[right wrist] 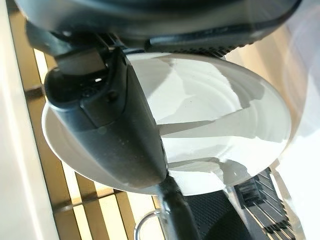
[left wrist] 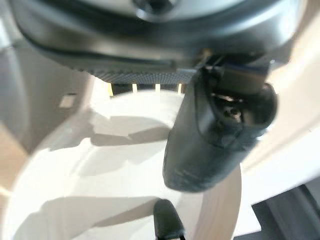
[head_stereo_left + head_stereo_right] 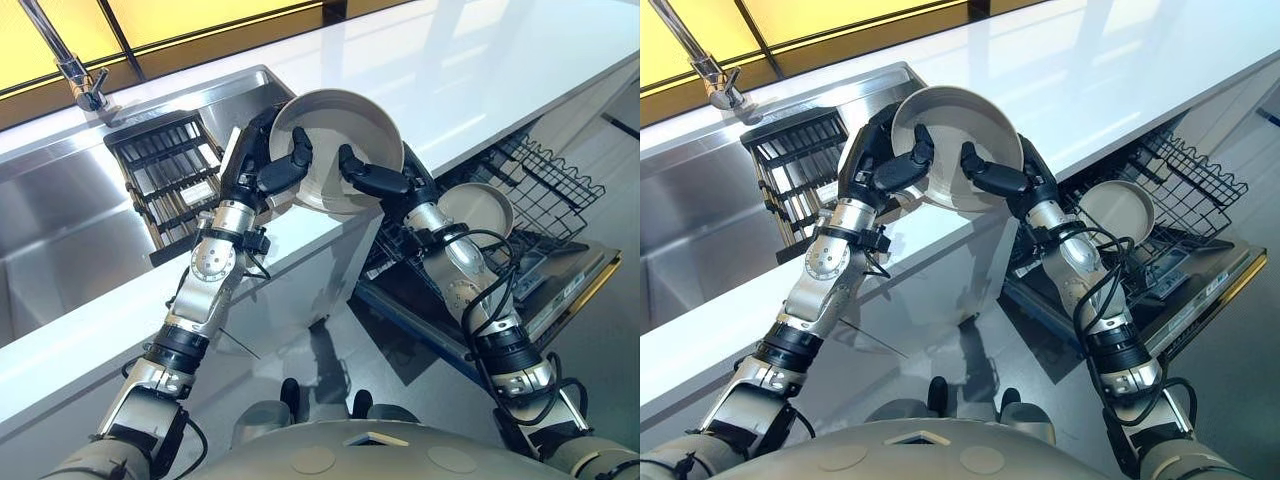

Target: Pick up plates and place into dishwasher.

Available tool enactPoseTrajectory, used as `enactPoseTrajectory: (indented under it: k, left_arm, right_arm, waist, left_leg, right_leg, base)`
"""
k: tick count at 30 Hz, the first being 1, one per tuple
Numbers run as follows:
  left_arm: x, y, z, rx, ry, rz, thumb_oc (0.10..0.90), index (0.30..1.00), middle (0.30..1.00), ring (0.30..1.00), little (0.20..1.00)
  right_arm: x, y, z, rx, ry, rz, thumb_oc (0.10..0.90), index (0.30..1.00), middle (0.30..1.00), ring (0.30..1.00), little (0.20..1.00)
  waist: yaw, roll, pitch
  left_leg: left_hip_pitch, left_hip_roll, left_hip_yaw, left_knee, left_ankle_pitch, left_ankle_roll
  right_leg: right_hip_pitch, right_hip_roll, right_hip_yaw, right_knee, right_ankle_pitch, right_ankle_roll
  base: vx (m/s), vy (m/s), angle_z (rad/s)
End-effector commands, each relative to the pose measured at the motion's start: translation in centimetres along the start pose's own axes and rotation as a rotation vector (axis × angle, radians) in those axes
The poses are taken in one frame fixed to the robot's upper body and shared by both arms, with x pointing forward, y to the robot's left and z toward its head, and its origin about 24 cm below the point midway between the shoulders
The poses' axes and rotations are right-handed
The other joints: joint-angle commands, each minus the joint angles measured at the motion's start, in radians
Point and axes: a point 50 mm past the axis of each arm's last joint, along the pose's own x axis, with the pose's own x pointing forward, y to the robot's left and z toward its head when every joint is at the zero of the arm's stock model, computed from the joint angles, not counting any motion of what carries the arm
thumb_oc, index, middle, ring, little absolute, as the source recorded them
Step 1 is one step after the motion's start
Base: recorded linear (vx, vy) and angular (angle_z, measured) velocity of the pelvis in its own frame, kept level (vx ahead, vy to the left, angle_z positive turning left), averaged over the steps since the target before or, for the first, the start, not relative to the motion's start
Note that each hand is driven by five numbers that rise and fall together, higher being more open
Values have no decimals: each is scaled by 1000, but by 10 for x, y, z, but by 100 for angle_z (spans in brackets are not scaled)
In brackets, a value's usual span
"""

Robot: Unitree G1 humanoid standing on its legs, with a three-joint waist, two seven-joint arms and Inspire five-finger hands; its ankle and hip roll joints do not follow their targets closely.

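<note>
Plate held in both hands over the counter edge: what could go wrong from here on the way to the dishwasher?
1. The plate is pinched at its rim between the left hand and right hand; if one lets go early, it could tip or drop onto the counter.
2. The rack already holds another plate; the incoming one might knock it.
3. Swinging down past the counter edge could clip the rim.

plate (image 3: 335,140) above counter (image 3: 480,80); dishwasher rack (image 3: 545,190) right.
</note>
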Motion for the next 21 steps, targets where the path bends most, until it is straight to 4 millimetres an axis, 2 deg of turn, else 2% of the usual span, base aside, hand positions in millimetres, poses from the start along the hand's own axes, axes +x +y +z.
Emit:
enactPoseTrajectory:
  k: [1,4,8,12,13,18,21]
  left_arm:
    - [1,22,0,12,-23,87,800,900,900,900,900]
    - [-3,39,1,54,-21,155,800,900,900,900,900]
    - [-7,66,9,98,-34,264,800,900,900,900,900]
    - [-9,81,16,135,-48,329,800,900,900,900,900]
    - [-11,88,20,166,-53,349,800,900,900,900,900]
    - [-13,102,32,335,-51,362,800,900,900,900,900]
    - [-10,108,39,407,-54,373,800,900,900,900,900]
  right_arm:
    - [2,3,75,0,-434,23,100,300,300,300,200]
    - [-2,-10,87,-75,-489,-58,100,300,300,300,200]
    - [-13,-26,116,-301,-627,-215,100,300,300,300,200]
    - [-19,-37,134,-446,-693,-324,100,300,300,300,200]
    - [-23,-43,142,-551,-723,-393,100,300,300,300,200]
    - [-30,-65,164,-890,-731,-571,100,300,300,300,200]
    - [-32,-77,174,-1013,-691,-627,100,300,300,300,200]
  waist:
    - [18,22,-124]
    - [17,22,-126]
    - [14,25,-127]
    - [14,24,-125]
    - [14,22,-123]
    - [14,24,-108]
    - [9,30,-90]
  left_leg:
    - [35,-13,46,2,-126,18]
    - [26,-11,39,2,-119,13]
    - [20,-4,33,2,-113,6]
    - [19,-1,26,2,-111,0]
    - [19,1,24,2,-109,-4]
    - [16,5,19,2,-99,-16]
    - [11,7,17,2,-90,-22]
  right_leg:
    - [-30,79,-33,67,-107,-17]
    - [-29,83,-31,55,-102,-19]
    - [-26,90,-28,43,-98,-22]
    - [-19,97,-24,31,-101,-26]
    - [-16,100,-26,23,-98,-26]
    - [-11,102,-24,9,-89,-25]
    - [-17,101,-15,11,-81,-24]
  base:
    - [0,0,0]
    - [36,-10,2]
    - [60,-11,4]
    - [54,-17,6]
    - [84,-26,5]
    - [76,4,1]
    - [27,37,0]
